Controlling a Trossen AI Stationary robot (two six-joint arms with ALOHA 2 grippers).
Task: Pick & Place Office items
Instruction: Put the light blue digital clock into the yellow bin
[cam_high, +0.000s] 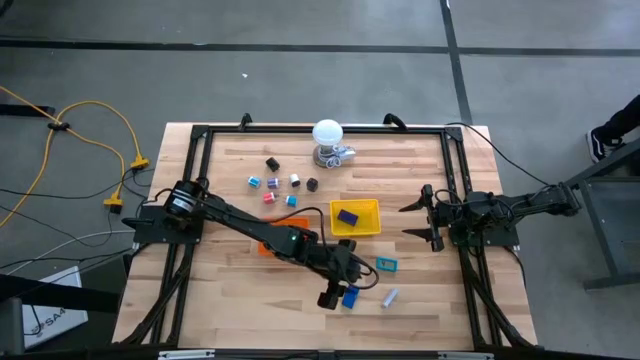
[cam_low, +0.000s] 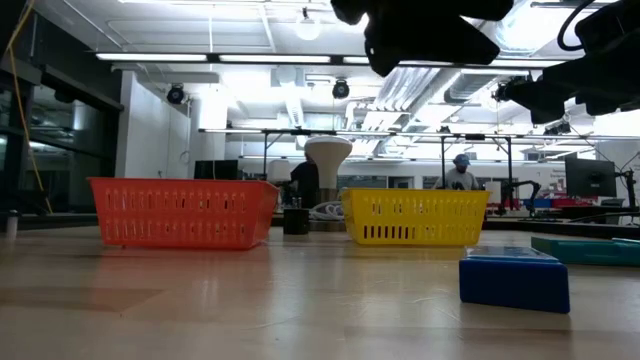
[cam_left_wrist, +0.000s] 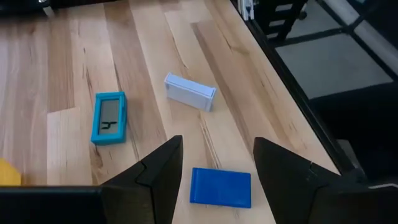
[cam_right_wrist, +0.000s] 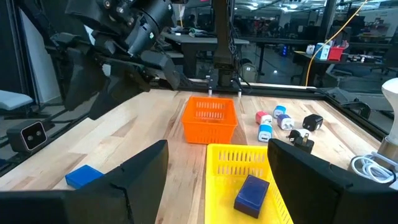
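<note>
- One block (cam_high: 347, 215) lies in the tray (cam_high: 370, 206) at the frame's centre.
- Small bits (cam_high: 272, 183) lie left of it.
- Another block (cam_high: 350, 297) lies below it, on the tabletop (cam_high: 420, 180).

This is a robotics lab or workshop. A pale wooden tabletop (cam_high: 250, 300) stands on a bare grey concrete floor (cam_high: 300, 60), with a black metal frame (cam_high: 320, 128) bolted along its edges to carry the arms. Yellow cables (cam_high: 95, 125) trail over the floor off the tabletop's left side. Beyond the far edge, the low view shows long ceiling strip lights (cam_low: 190, 57), exposed ducts (cam_low: 420, 85), more workbenches (cam_low: 560, 200) and a person (cam_low: 460, 172) seated there.
</note>
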